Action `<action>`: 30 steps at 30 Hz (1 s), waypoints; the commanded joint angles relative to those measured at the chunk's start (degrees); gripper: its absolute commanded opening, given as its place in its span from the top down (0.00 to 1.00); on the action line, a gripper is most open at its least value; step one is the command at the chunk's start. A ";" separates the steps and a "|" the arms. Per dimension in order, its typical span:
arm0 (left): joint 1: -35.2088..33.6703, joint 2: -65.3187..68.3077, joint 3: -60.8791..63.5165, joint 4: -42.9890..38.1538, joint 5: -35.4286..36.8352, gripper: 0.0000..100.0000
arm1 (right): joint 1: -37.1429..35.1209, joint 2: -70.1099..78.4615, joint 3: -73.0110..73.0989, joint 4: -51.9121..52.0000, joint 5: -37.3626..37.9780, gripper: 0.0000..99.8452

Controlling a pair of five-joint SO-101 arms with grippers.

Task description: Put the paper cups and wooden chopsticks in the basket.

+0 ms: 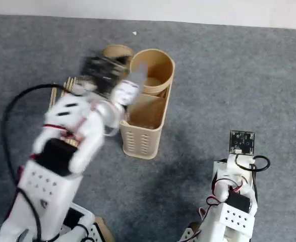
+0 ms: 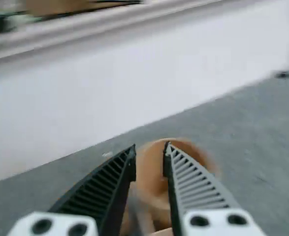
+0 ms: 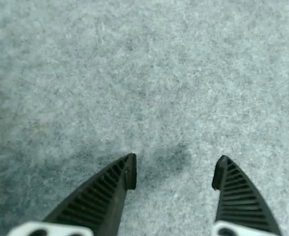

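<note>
The tan slotted basket (image 1: 142, 136) stands upright mid-table with stacked paper cups (image 1: 155, 86) inside its far end. Another paper cup (image 1: 116, 51) stands on the carpet just behind the basket's left side. Wooden chopsticks (image 1: 54, 97) lie to the left, mostly hidden under the left arm. My left gripper (image 1: 135, 76) hovers over the basket's left rim, blurred. In its wrist view, my left gripper (image 2: 149, 150) is narrowly open, with a blurred brown cup shape (image 2: 193, 155) just beyond. My right gripper (image 3: 175, 167) is open over bare carpet.
The right arm (image 1: 233, 201) sits folded at the near right, well away from the basket. Grey carpet (image 1: 238, 75) covers the table, with free room right of the basket. A white wall (image 2: 134, 83) runs along the far edge.
</note>
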 commanded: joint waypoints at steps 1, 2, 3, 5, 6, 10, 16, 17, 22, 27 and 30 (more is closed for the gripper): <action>-13.41 -1.01 -3.30 6.07 0.44 0.87 | -0.75 -0.84 1.80 -1.01 0.44 0.74; -18.07 -0.04 -3.91 8.44 0.53 0.87 | -0.84 -0.84 1.80 -1.01 0.44 0.74; -22.64 1.63 -4.44 11.08 0.53 0.87 | -0.84 -0.84 1.80 -1.01 0.44 0.74; -30.29 6.73 -5.76 17.23 0.35 0.87 | -0.84 -0.84 1.80 -1.01 0.44 0.74; -33.45 10.07 -6.20 20.22 0.26 0.87 | -0.84 -0.84 1.80 -1.01 0.44 0.74; -41.54 25.71 -8.92 27.69 0.09 0.87 | -0.92 -0.84 1.80 -1.01 0.44 0.74; -46.46 45.05 -17.45 28.66 -11.43 0.87 | -0.92 -0.84 1.80 -1.01 0.44 0.74; -45.32 47.96 -18.59 30.42 -14.86 0.87 | -0.92 -0.84 1.80 -1.01 0.44 0.74; -43.56 60.88 -26.24 34.64 -18.55 0.83 | -0.92 -0.84 1.80 -1.01 0.44 0.74; -42.59 69.05 -32.75 34.73 -18.64 0.80 | -0.92 -0.84 1.80 -1.01 0.44 0.74; -42.51 72.75 -35.03 34.29 -18.64 0.80 | -0.92 -0.84 1.80 -1.01 0.44 0.74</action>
